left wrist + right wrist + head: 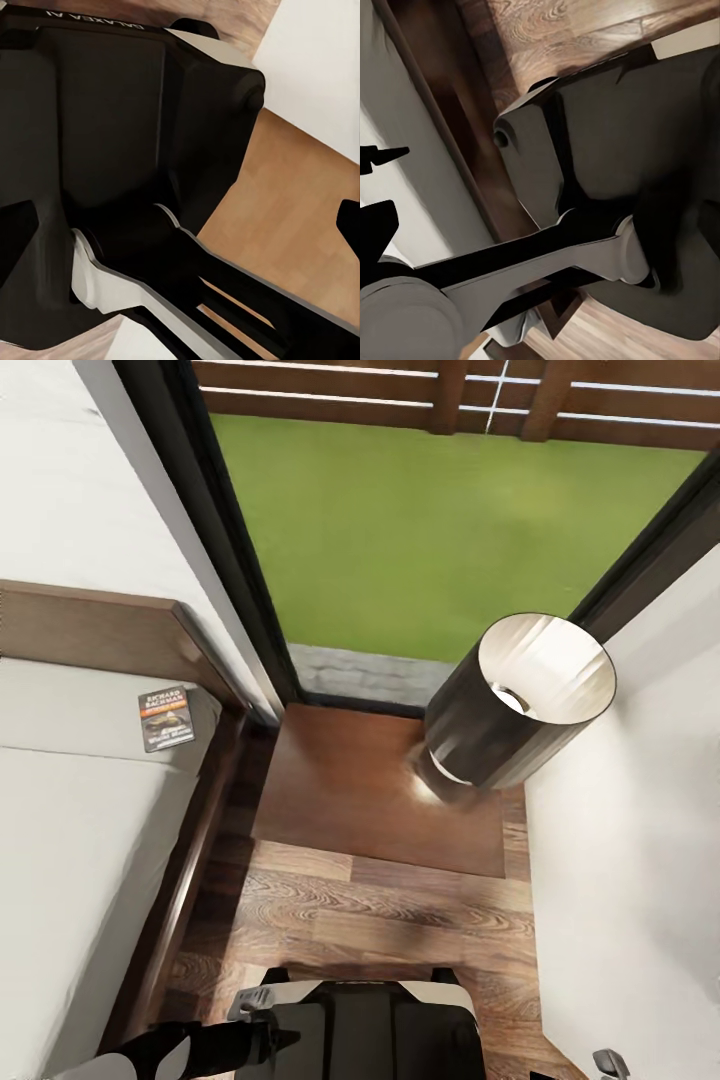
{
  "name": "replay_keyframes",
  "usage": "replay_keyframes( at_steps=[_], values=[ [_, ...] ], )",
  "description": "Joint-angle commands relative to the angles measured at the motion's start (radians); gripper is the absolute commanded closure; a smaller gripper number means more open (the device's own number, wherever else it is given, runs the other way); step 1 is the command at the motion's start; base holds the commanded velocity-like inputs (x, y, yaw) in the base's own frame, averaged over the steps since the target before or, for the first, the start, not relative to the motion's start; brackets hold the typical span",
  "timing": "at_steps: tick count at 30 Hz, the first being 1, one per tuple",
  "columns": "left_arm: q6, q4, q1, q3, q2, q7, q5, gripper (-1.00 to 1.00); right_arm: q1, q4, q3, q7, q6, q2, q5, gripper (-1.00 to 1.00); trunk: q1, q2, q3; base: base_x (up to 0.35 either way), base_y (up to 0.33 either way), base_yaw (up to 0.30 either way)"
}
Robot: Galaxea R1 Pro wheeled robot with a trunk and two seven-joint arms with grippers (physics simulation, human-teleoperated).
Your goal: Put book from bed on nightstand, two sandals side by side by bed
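Robot parked facing nightstand, arms tucked for driving.
Book on bed by headboard; gripper states can't be told.

Ahead of the left end effector: open plank floor, then the nightstand, its near and left top bare. Lamp on the far right corner of that top, wide shade overhanging and blocking approach from the right. Wall hard against the nightstand's right side. Window closing off the far end. Off to the left: bed, its dark frame edging a narrow floor strip beside the nightstand. Mattress open, apart from the book near the headboard. Close behind the end effector: robot base, crowding both wrist views. Jaw spacing unreadable.
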Motion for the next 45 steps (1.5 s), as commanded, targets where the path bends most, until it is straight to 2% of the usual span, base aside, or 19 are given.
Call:
replay_keyframes(
  at_steps=[1,24,29,45],
  values=[
    [0.01,-0.001,0.0,0.009,0.0,-0.004,-0.005,-1.0,0.0,0.0,0.004,0.004,0.009,0.0,-0.008,-1.0,0.001,-0.001,-0.001,-0.012,0.0,0.075],
    [0.01,-0.001,0.0,0.009,0.001,-0.007,-0.005,-1.0,0.0,0.0,0.004,0.004,0.009,0.0,-0.007,-1.0,0.001,-0.001,-0.018,-0.001,0.0,0.221],
    [0.01,-0.001,0.0,0.01,0.002,-0.007,-0.004,-1.0,0.0,0.0,0.004,0.004,0.009,0.0,-0.008,-1.0,0.001,-0.001,-0.021,0.0,0.16,0.212],
    [0.01,-0.001,0.001,0.01,0.002,-0.007,-0.004,-1.0,0.0,0.0,0.004,0.004,0.009,0.0,-0.007,-1.0,0.001,-0.001,-0.022,0.0,0.064,0.024]
  ],
)
